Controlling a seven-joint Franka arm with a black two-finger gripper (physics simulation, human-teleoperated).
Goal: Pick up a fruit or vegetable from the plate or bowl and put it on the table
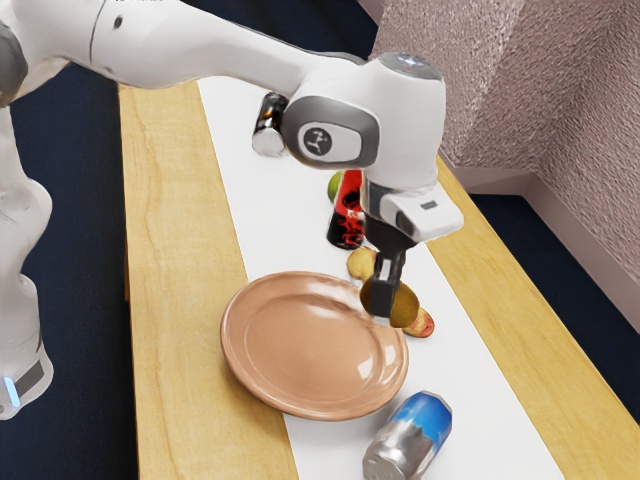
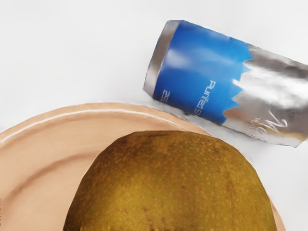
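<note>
In the exterior view my gripper (image 1: pixel 386 303) is over the plate's right-hand rim, shut on a brownish-green round fruit (image 1: pixel 404 307). One dark finger lies across the fruit's near side; the far finger is hidden behind it. The wide tan plate (image 1: pixel 305 345) rests on the table's white strip (image 1: pixel 232 180), its inside bare. In the wrist view the speckled fruit (image 2: pixel 168 185) bulges up from the lower edge, covering part of the plate (image 2: pixel 43 163).
A blue and silver can (image 1: pixel 410 435) lies beside the plate, also visible in the wrist view as the can (image 2: pixel 207 72). Beyond the plate are a yellowish fruit (image 1: pixel 360 264), a red-yellow fruit (image 1: pixel 421 323), a red-black can (image 1: pixel 346 215), a green fruit (image 1: pixel 334 187) and a dark can (image 1: pixel 270 125).
</note>
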